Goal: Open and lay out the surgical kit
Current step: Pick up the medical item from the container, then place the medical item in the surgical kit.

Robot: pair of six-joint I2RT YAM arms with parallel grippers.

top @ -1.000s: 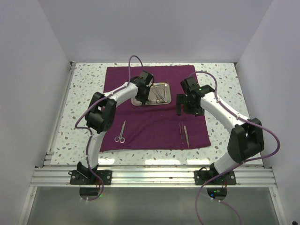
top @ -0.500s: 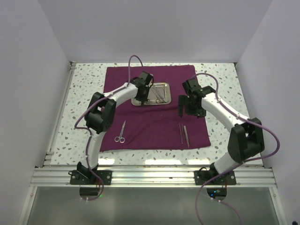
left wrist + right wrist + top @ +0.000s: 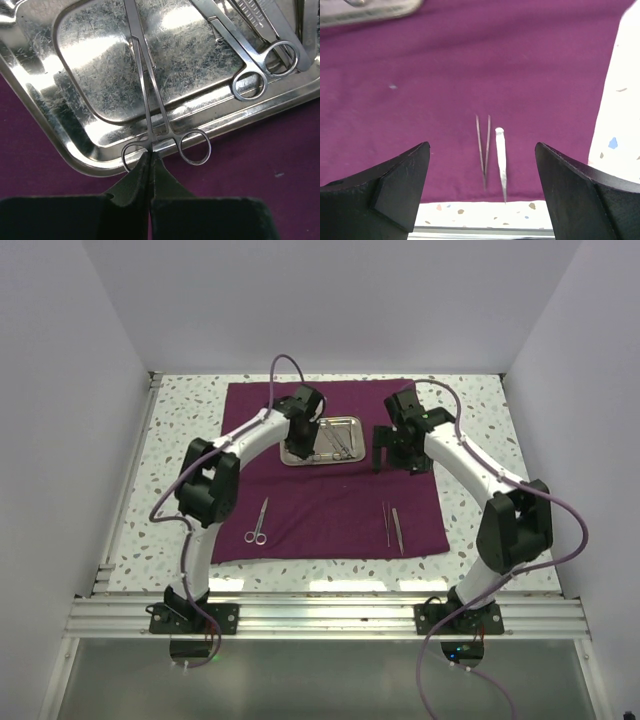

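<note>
The maroon cloth (image 3: 330,505) lies spread flat, with the steel tray (image 3: 357,440) at its far middle. My left gripper (image 3: 150,155) is shut on the shank of ring-handled forceps (image 3: 150,95), just above the rings. The forceps' tips lie inside the tray (image 3: 60,145) and the rings overhang its near rim. Another ring-handled instrument (image 3: 240,55) and further tools rest in the tray. My right gripper (image 3: 481,145) hangs open and empty above the cloth, right of the tray. Tweezers and a scalpel-like tool lie below it near the cloth's front edge. Scissors (image 3: 258,522) lie at the cloth's front left.
The speckled tabletop (image 3: 470,420) borders the cloth on all sides. White walls enclose the back and both sides. An aluminium rail (image 3: 330,615) carrying the arm bases runs along the near edge.
My left gripper closed onto the forceps' shank at the tray's rim. My right gripper moved toward the back of the cloth, staying open.
</note>
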